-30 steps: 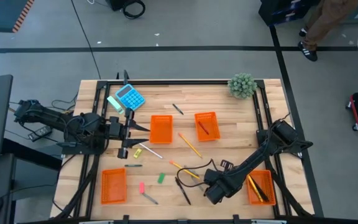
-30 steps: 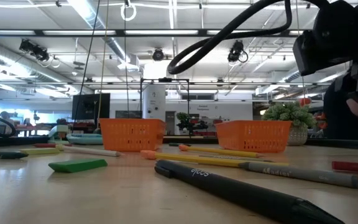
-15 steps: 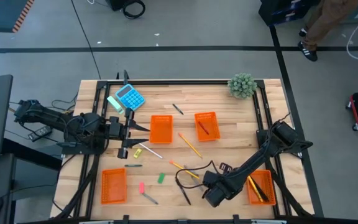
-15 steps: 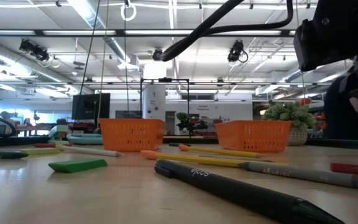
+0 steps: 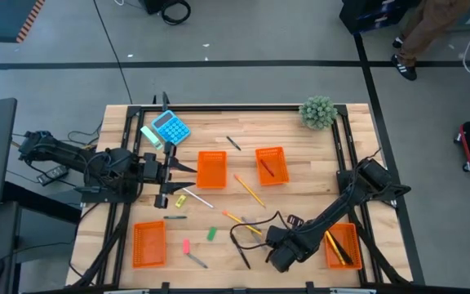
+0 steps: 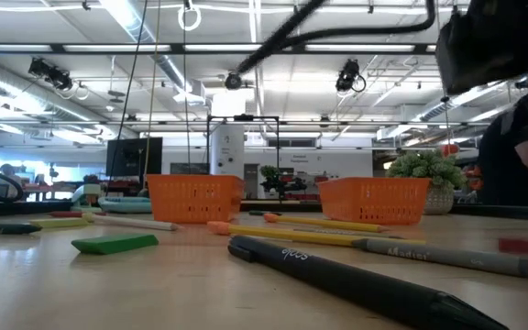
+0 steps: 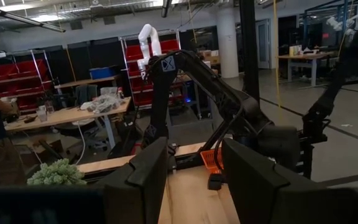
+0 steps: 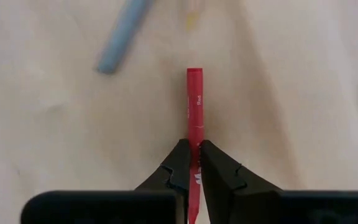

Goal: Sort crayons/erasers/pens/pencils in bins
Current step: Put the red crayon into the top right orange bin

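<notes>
My right gripper (image 8: 193, 163) has just pinched shut on the red crayon (image 8: 194, 109), which is rising off the bench (image 8: 55, 124) and points straight out ahead from between my two fingers.

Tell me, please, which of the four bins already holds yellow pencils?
The bin at the table's near right corner, beside the right arm. It holds yellow pencils. The far right bin holds only a dark reddish stick; the other two look empty.
</notes>
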Controlling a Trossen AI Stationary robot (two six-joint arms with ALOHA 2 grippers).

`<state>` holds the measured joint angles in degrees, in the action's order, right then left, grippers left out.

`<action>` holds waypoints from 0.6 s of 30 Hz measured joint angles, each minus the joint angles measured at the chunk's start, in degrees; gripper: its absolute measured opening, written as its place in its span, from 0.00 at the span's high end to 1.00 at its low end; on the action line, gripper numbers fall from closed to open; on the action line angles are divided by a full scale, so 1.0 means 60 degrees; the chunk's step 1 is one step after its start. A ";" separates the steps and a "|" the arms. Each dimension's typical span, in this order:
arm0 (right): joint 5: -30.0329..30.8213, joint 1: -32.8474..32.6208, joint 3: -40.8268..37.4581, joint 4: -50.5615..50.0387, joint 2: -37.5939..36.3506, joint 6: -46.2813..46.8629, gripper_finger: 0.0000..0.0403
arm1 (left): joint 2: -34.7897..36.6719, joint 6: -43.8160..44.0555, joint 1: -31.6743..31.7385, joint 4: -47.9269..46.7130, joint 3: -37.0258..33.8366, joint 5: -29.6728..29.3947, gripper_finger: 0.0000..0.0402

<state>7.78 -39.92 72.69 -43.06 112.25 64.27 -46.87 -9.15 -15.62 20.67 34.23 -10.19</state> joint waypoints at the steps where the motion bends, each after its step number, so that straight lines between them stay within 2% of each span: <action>1: 0.0053 -0.0018 0.0000 -0.0011 -0.0228 0.0016 0.92 | 0.0000 -0.0006 0.0000 0.0000 0.0001 0.0000 0.60; 8: 0.1286 0.0009 0.0022 -0.0481 -0.1503 -0.0117 0.93 | 0.0000 -0.0047 0.0000 -0.0004 0.0001 0.0000 0.60; 11: 0.1585 0.0226 0.0036 -0.1243 -0.1838 -0.0320 0.93 | 0.0000 -0.0052 0.0000 -0.0001 0.0001 0.0000 0.60; 18: 0.2074 0.2051 0.0029 -0.2550 -0.2387 -0.1856 0.92 | 0.0004 -0.0069 0.0000 0.0004 0.0001 0.0000 0.60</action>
<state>20.22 -27.62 72.86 -58.36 97.92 53.13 -46.85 -9.56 -15.62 20.69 34.24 -10.20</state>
